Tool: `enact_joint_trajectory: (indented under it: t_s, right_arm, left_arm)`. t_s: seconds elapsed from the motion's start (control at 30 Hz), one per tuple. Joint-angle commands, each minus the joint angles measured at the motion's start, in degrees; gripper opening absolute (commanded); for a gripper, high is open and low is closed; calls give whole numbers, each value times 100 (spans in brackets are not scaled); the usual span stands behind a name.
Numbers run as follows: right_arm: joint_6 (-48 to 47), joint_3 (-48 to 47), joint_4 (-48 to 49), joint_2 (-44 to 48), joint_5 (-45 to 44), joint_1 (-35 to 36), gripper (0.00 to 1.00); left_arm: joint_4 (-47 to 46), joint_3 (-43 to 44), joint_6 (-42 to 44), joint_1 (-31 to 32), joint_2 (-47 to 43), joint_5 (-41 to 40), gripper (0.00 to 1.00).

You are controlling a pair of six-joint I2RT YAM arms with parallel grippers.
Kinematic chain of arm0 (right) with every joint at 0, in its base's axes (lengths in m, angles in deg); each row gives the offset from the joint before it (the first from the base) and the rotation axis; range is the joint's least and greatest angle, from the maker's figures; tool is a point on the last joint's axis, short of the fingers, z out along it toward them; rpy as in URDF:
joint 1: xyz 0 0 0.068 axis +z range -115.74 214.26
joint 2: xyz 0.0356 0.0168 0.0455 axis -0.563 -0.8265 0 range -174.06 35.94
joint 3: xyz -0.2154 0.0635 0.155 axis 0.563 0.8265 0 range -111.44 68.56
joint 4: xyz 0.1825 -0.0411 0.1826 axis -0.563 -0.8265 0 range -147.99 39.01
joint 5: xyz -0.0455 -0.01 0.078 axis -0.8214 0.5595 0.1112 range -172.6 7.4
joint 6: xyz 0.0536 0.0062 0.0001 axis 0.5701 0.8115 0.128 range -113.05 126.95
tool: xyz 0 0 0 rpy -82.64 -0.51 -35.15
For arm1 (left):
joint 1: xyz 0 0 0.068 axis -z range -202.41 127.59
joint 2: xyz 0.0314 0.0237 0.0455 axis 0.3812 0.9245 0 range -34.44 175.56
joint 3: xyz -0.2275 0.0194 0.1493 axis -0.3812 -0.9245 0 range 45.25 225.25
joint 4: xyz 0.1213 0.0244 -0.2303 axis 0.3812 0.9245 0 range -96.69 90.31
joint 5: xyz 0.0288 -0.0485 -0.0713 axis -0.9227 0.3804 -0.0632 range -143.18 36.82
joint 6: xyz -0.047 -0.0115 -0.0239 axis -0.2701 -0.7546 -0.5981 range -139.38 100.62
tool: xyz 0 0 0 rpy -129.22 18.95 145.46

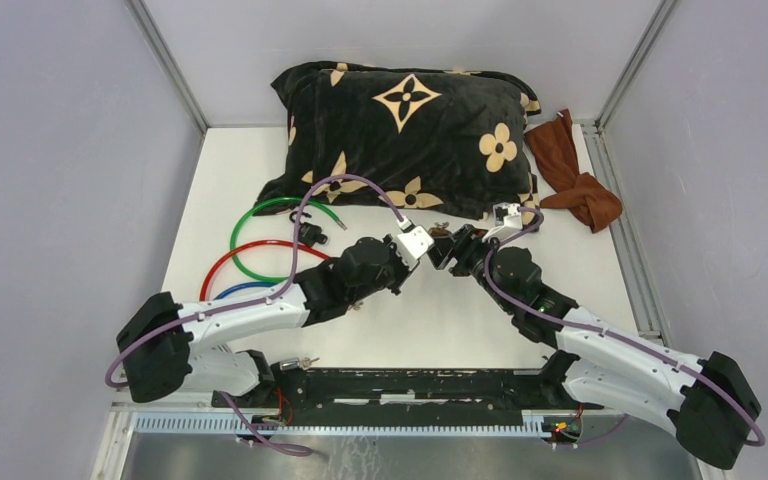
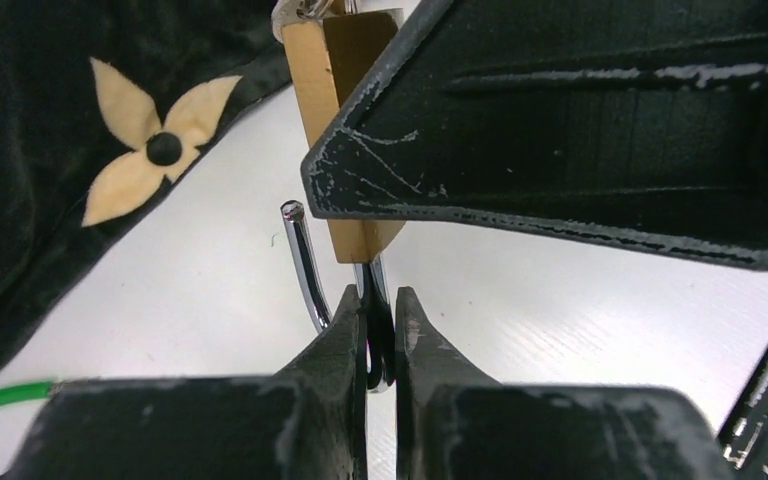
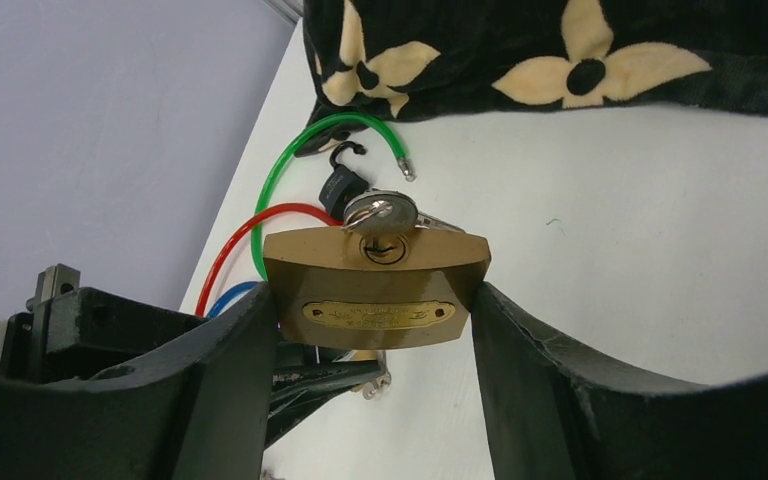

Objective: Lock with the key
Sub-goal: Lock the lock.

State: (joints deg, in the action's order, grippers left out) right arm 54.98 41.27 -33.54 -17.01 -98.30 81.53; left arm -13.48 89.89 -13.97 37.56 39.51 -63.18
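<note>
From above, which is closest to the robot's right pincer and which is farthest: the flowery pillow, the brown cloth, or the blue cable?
Starting from the right pincer:
1. Flowery pillow, just behind it.
2. Brown cloth, off to the back right.
3. Blue cable, far over on the left side.

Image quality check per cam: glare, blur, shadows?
Right wrist: brass padlock sharp, glare on the silver key head. Left wrist: bright streak along the chrome shackle, black flowered pillow behind is soft. Top external: even light, soft shadows only, padlock too small to read.
</note>
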Motion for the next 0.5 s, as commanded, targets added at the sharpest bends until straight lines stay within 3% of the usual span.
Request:
enact_joint_trajectory:
  t_s: [0.0,0.07,0.13,0.2,0.33,0.47]
  right_arm:
    - [-983,-106,819,520,460,84,27]
    - [-1990,-133,652,753,946,-2,69]
    - [-2954,-415,-212,960,1522,-169,97]
    - [-3795,-764,-1222,1203,2074,-347,98]
    - [-4752,-947,-2267,1811,3417,-408,98]
    - [-5445,-1055,-2658,1984,4550,-414,98]
  left_arm:
    - [-57,275,-86,-130,-413,578,2]
    - [167,314,-209,-244,-567,905,2]
    - [387,359,-340,-466,-750,1750,2]
    - [806,443,-492,-750,-954,2579,2]
    - [1554,554,-522,-1346,-1364,4184,2]
    - [2304,579,5,-1468,-1743,4810,2]
